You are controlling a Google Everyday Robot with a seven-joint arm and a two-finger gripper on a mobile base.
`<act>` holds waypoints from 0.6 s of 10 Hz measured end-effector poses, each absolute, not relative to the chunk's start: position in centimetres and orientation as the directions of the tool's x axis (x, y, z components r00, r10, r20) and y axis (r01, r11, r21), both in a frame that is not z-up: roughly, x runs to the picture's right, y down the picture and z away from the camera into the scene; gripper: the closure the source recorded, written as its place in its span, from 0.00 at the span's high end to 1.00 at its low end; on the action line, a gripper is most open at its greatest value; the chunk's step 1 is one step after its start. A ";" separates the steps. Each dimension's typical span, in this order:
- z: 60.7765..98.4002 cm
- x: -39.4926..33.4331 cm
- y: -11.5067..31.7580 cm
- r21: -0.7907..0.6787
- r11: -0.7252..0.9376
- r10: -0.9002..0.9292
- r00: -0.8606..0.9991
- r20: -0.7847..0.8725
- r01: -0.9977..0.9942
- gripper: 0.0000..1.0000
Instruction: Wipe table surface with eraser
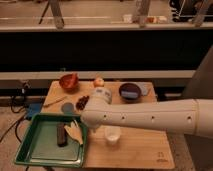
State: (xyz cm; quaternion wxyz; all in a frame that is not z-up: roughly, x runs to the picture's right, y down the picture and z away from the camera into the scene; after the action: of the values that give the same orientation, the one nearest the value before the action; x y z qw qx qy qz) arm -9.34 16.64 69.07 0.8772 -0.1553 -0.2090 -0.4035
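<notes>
At the left, a green plastic rectangular tray (30, 150) rests over the front left corner of the light tan wooden plank bench (142, 150). The small dark brown-black oblong eraser (61, 134) lies flat inside it, lengthways front to back, just beside a longer pale yellow object (75, 131) on its right. The eraser looks like a light, stiff block, dry rather than slippery and not fragile. I judge the best hold is across its narrow width at mid-length, coming straight down, since the yellow neighbour leaves little room. Further right, the white arm's end effector (101, 96) hangs over the middle of the bench, well apart from the eraser. Whether it is open or closed cannot be told, and nothing shows in its hold. A small white cup (112, 135) stands just beyond the tray's right wall.
</notes>
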 end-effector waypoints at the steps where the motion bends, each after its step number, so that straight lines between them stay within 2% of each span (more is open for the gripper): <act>1: 69.1 -10.7 16.1 -0.069 0.601 -0.666 0.547 0.507 0.796 0.79; 6: 70.7 -17.1 15.4 0.089 0.451 -0.764 0.333 0.552 0.888 0.80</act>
State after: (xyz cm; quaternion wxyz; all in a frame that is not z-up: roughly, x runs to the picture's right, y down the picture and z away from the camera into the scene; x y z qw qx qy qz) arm -17.10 15.42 70.65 0.8082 -0.1150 -0.2689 -0.5112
